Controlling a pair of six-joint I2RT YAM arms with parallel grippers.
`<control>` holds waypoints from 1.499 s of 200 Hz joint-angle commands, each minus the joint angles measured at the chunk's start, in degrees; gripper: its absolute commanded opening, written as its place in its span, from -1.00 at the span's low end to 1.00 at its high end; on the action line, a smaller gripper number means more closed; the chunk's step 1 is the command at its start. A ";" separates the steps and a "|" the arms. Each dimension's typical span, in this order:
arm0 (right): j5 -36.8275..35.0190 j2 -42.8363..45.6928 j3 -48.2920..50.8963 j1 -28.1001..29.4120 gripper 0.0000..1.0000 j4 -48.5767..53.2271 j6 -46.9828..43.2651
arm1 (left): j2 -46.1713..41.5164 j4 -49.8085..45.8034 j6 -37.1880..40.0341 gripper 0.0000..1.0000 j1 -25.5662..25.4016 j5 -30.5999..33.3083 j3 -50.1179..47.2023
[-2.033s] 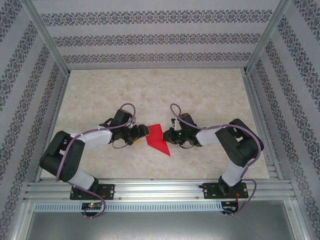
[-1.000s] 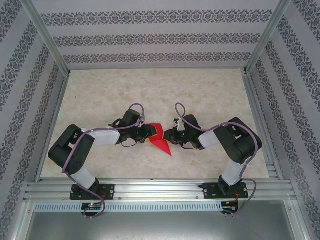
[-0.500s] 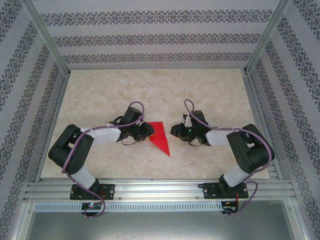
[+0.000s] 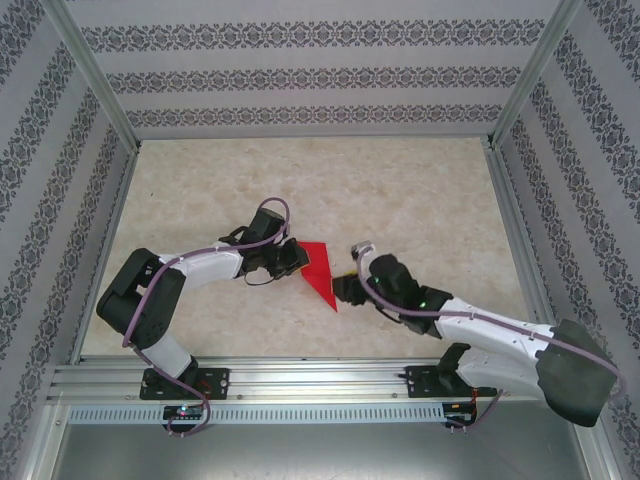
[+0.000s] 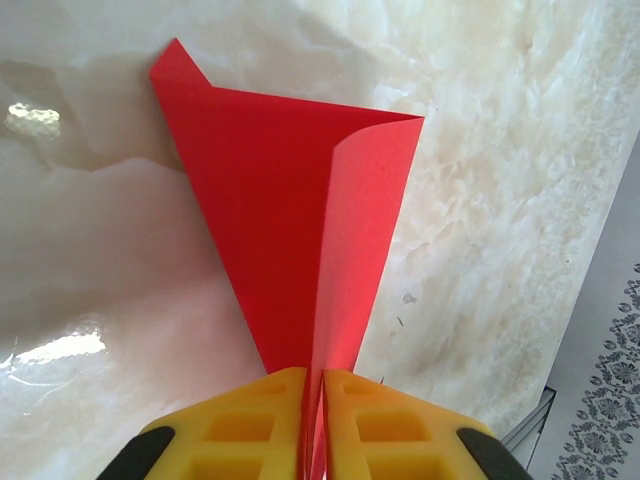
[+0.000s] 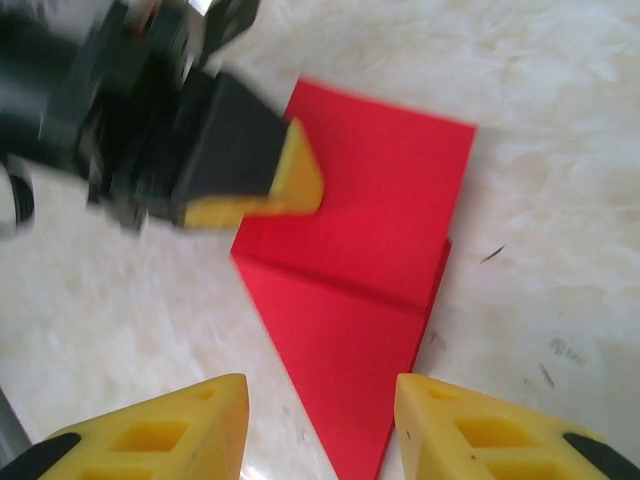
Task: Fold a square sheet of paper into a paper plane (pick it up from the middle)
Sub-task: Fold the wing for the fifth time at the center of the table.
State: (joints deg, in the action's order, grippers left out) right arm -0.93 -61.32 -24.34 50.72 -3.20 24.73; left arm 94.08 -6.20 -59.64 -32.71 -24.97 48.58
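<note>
We see the paper plane (image 4: 318,272) lying near the middle of the table (image 4: 400,190), between the two claws. It is a bright red, half-folded sheet, plain and unmarked, narrowing to a sharp point toward the near edge and squared off at its far end. In the right wrist view a straight crease runs across it, one layer overlaps the other, and there is a small step at the edge where they meet. From the left wrist we see one flap lifted off the lower layer in a soft curve; the paper is thin and matte with crisp edges.

The left claw (image 5: 315,385) is pinched tight on the plane's left corner, its yellow fingers (image 5: 265,400) pressed together with only the red layers between them. The fingers are moulded, with rectangular pockets. The right claw (image 4: 338,290) has its jaws well apart and grips nothing. From its own wrist, the plane's pointed tip lies in the gap between its fingers.

The table top is pale, glossy and marble-patterned, with patches of glare.
</note>
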 commanded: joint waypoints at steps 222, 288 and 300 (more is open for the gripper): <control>-40.07 -33.68 -9.76 19.27 -0.43 -11.47 -26.55 | 2.35 -2.34 0.75 -0.75 -0.51 -0.88 2.68; -41.03 -34.22 -9.94 19.44 -0.70 -11.11 -26.38 | 2.34 -3.03 0.93 -0.75 -0.52 -0.77 2.95; -41.42 -34.22 -9.79 19.43 -0.78 -10.89 -26.09 | 2.27 -3.08 0.99 -0.74 -0.51 -0.72 2.85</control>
State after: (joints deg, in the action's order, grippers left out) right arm -40.07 -94.89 -33.93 69.41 -12.95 -1.63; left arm 96.09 -7.46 -59.64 -32.71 -25.21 49.93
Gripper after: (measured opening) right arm 0.144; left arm 0.127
